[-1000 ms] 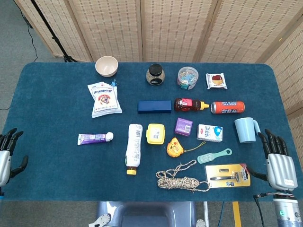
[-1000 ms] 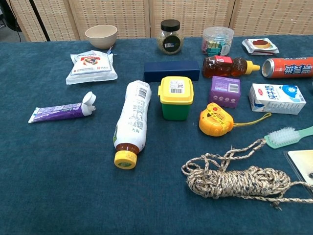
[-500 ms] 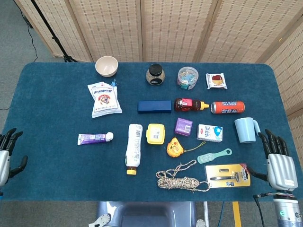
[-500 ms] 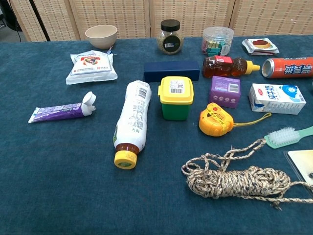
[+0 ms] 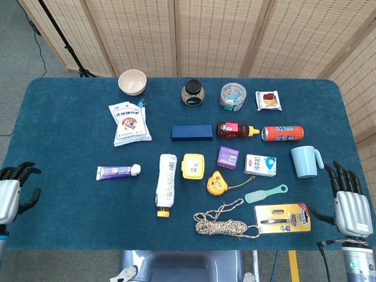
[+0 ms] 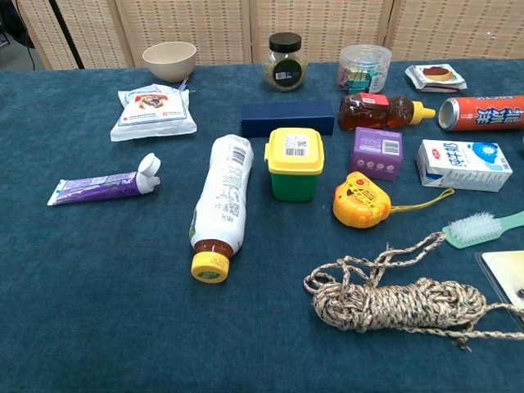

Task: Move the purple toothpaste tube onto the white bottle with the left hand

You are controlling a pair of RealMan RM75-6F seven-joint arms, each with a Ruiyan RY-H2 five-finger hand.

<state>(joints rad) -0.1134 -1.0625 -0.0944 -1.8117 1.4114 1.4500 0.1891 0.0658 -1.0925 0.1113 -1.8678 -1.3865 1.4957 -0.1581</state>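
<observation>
Left hand (image 5: 13, 197) of mine moves open and empty at the tabletop's (image 5: 64, 223) left edge, because the purple toothpaste tube (image 5: 117, 171) lies flat just left of the white bottle (image 5: 166, 183).

some legible text | white bottle (image 6: 223, 195): barcode label (characters unreadable) | red can (image 6: 483, 112): "ARCTIC"

Matt blue cloth table (image 6: 98, 327); glossy plastic white bottle (image 6: 223, 196) (yellow cap).
</observation>
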